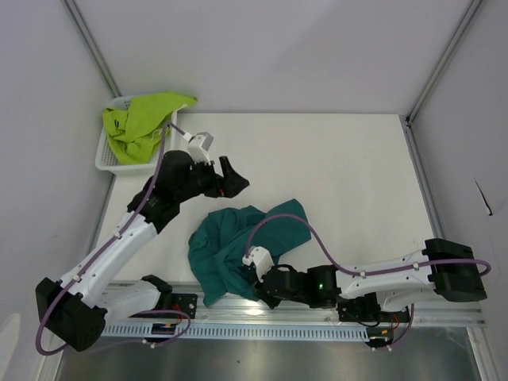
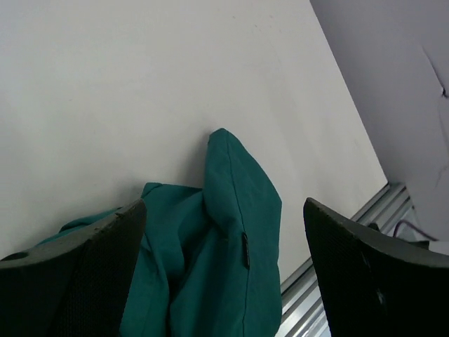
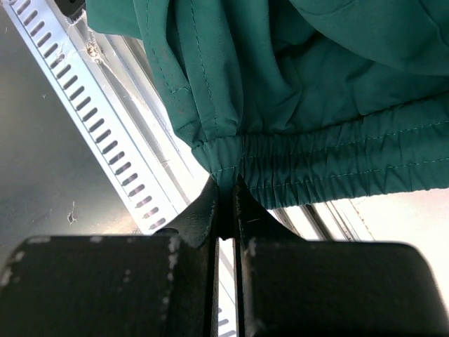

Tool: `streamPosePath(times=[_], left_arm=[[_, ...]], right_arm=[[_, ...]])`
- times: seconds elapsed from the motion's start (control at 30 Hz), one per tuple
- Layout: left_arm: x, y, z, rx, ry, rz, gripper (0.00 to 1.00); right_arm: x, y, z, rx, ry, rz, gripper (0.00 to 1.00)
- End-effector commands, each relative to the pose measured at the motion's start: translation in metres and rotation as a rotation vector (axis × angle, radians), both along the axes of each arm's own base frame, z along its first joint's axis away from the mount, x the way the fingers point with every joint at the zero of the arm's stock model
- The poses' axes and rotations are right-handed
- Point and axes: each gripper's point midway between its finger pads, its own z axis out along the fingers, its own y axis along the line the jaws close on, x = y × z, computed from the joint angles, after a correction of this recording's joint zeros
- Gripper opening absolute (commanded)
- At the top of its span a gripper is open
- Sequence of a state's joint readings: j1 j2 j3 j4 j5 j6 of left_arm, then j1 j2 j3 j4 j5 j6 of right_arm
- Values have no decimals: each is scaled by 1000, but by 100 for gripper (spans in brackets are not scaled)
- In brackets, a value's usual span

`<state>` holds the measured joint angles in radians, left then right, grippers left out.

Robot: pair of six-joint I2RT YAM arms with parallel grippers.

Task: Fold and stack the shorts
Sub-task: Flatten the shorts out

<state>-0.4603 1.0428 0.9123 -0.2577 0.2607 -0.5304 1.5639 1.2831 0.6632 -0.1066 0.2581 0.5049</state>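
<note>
My right end effector (image 3: 226, 195) is pressed together on the dark teal green fabric shorts (image 1: 238, 246), pinching the edge of the gathered elastic waistband (image 3: 337, 161). That edge hangs over the slotted aluminium rail (image 1: 317, 317). The waistband is a sensible grab because it is the stiffest hem, so I can drag the heap out flat from there.

The teal pair sits crumpled at 6 o'clock on the white surface (image 1: 349, 175), touching the near edge, with one leg flung toward 3 o'clock. It is not flat and not folded yet.

My left end effector (image 1: 232, 181) is spread wide and holds nothing. It hovers at 11 o'clock from the heap and looks down on a bunched leg tip between its fingers (image 2: 91, 281). I think it is lined up to take a second corner so the two arms can stretch the cloth.

The bright lime yellow-green fabric shorts (image 1: 143, 123) are draped in and over the white mesh plastic basket (image 1: 105, 159) at the 10 o'clock corner, well apart from the teal pair and untouched.

The task is at an early stage, with spreading next. The risk is that the waistband slips, since the pinch is right at the hem.
</note>
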Motion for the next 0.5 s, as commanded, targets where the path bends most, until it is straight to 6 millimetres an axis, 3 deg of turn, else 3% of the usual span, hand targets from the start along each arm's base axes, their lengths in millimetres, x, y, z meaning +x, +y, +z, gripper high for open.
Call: streamPosePath(times=[0.0,0.17,0.2,0.47], left_arm=[[-13,-20,16,107,-100,-165,94],[-26,-47,-8,211,-40,-287,93],[-29,-55,-23,247,-3,-316,93],[-29,-84,-77,395,140,-389,85]], right_arm=[[9,3,8,34,-6,-49,0],[14,1,7,41,10,-54,0],[14,2,9,47,13,-53,0],[17,-1,16,84,31,-56,0]])
